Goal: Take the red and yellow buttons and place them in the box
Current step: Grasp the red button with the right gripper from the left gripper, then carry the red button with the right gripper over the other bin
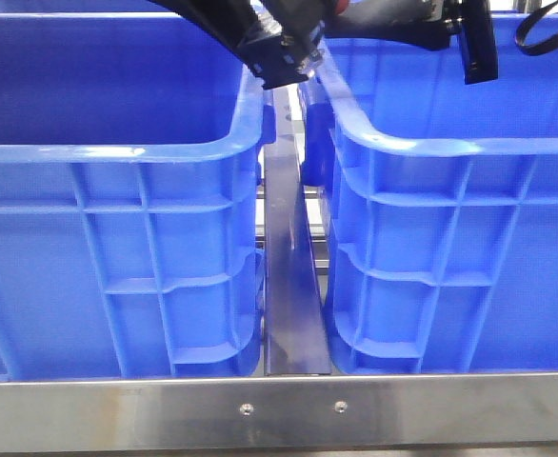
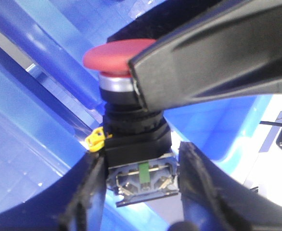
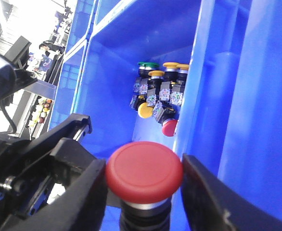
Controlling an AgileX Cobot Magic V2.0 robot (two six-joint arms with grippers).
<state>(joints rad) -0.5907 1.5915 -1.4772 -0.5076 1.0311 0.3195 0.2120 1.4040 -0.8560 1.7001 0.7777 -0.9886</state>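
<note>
Red button (image 3: 144,169): mushroom cap on a black body, held in the air, none of it resting on anything. Long axis runs cap to contact block; the two grippers meet it from opposite ends.

Right gripper (image 3: 143,168): narrow, its jaws against either side of the cap; judged to be gripping.

Left gripper (image 2: 141,192): narrow, fingers (image 2: 88,192) flanking the body and contact block on both sides; judged to be gripping as well. The button thus reads as mid-handover, and the coming move turns on one arm letting go along that axis without dragging the cap sideways.

Position: front view shows both arms meeting at the far end of the gap between the crates, above the rims. Only a bit of the button's red cap can be made out there.

Left crate (image 1: 117,150) and right crate (image 1: 450,148): deep, rolled rims close together, a metal strip (image 1: 288,267) between them. Room is tight at the rims and open above both interiors.

Pile of buttons (image 3: 160,94): yellow, green and red caps, in a crate corner well beyond the held button; which crate cannot be told.
</note>
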